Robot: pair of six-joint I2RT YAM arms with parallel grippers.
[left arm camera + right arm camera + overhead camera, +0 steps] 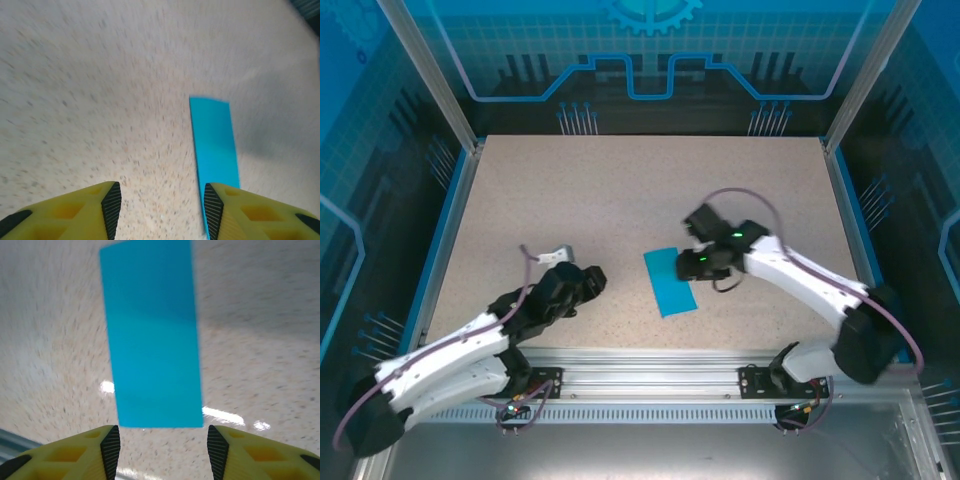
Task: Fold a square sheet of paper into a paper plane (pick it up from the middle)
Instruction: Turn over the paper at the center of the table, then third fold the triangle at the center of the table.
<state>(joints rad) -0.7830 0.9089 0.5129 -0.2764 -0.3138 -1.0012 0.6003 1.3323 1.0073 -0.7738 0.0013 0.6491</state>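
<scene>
The square sheet of paper point(670, 282) lies flat on the speckled table as a narrow teal rectangle, near the middle front. My right gripper point(690, 266) hovers at its right upper edge. In the right wrist view the paper point(152, 335) lies just ahead of the open right gripper point(162, 450), with nothing between the fingers. My left gripper point(590, 282) sits a little to the paper's left, apart from it. Seen from the left wrist, the paper point(214, 142) runs ahead of the right-hand finger point(214, 210). The left gripper point(162, 207) is open over bare table.
The beige speckled tabletop point(620, 200) is bounded by a blue rim and metal posts point(430, 80) at the sides. An aluminium rail point(650, 365) with both arm bases runs along the near edge. A loose cable point(760, 205) loops over the right arm.
</scene>
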